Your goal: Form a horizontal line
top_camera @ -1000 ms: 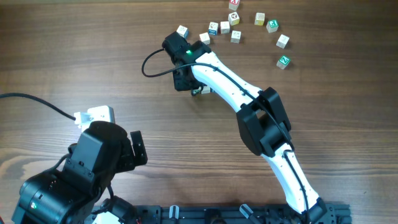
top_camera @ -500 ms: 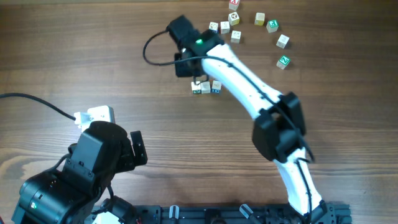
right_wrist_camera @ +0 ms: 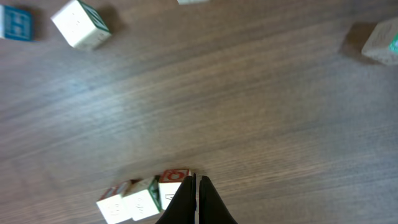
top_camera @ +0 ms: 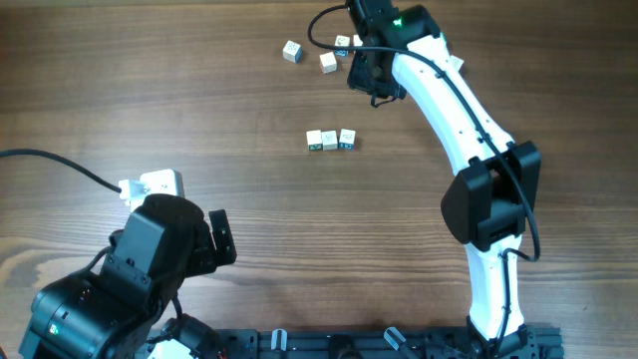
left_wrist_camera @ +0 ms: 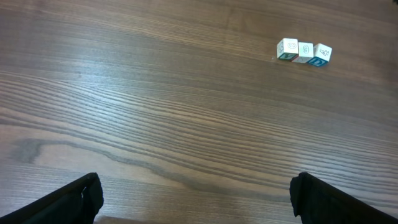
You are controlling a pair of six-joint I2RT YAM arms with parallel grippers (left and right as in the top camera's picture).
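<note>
The horizontal line (top_camera: 330, 140) is a short row of three white letter cubes touching edge to edge at the middle of the table. It also shows in the left wrist view (left_wrist_camera: 304, 51), with teal and blue marks. My right gripper (top_camera: 371, 82) is far behind the row among the loose cubes. In its wrist view its fingers (right_wrist_camera: 198, 190) are shut and empty. They show beside the same three cubes, here with red and green marks (right_wrist_camera: 143, 198). My left gripper (left_wrist_camera: 199, 196) is open and empty, well above the table at the near left (top_camera: 221, 239).
Loose cubes lie at the back (top_camera: 291, 51) (top_camera: 327, 62) (top_camera: 342, 44); more are hidden under the right arm. The right wrist view shows loose cubes at the upper left (right_wrist_camera: 81, 23) and right edge (right_wrist_camera: 379, 40). A white box with a cable (top_camera: 152, 184) lies at the left.
My right arm has pulled away from the middle of the table and swung back and to the right. The row of three cubes now lies uncovered. The left arm has not moved.
</note>
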